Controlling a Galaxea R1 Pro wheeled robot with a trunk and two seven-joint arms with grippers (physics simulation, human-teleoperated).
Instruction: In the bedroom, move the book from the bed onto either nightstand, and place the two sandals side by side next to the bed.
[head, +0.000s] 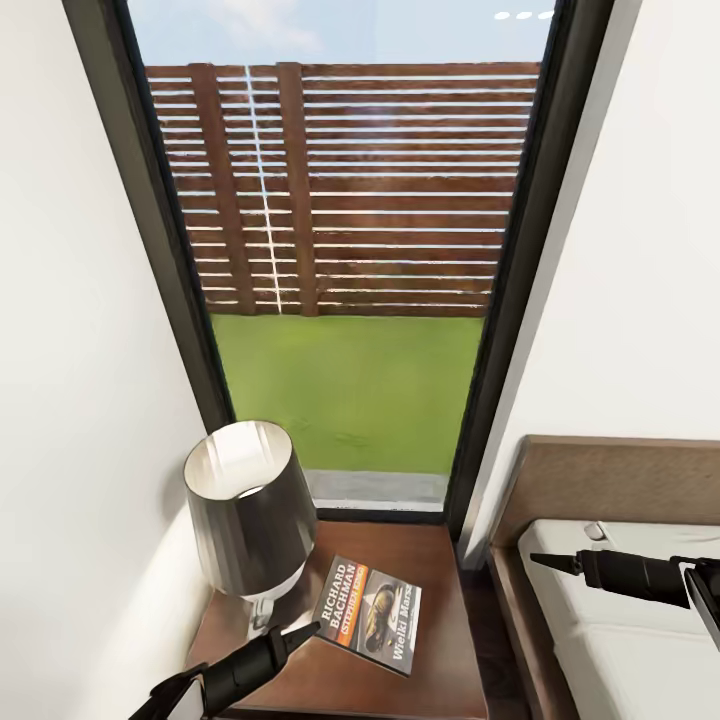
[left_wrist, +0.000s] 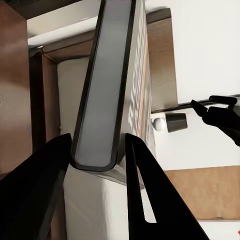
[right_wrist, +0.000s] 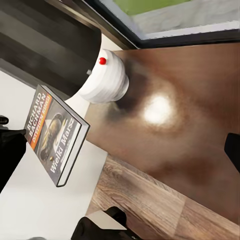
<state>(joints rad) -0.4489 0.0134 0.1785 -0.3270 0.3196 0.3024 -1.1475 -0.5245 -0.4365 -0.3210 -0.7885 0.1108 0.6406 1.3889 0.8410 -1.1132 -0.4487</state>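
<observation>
1. Lamp (head: 250, 510) crowding the nightstand's (head: 440, 600) left half, against the left wall.
2. Bare top right of and beyond the book (head: 368, 612), up to the window.
3. Bed (head: 620, 620) frame close on the right; narrow floor gap between.

Tall narrow black-framed window (head: 350, 250) between plain white walls (head: 70, 400). Outside: brown horizontal-slat wooden fence (head: 340, 190), green lawn (head: 350, 390), pale blue sky. A table lamp with a dark glossy drum shade (head: 250, 510) and ribbed white base (right_wrist: 106, 80) stands near the sill. Light brown wood-plank floor (right_wrist: 150, 205). Even daylight; bright glare spot on glossy wood.
</observation>
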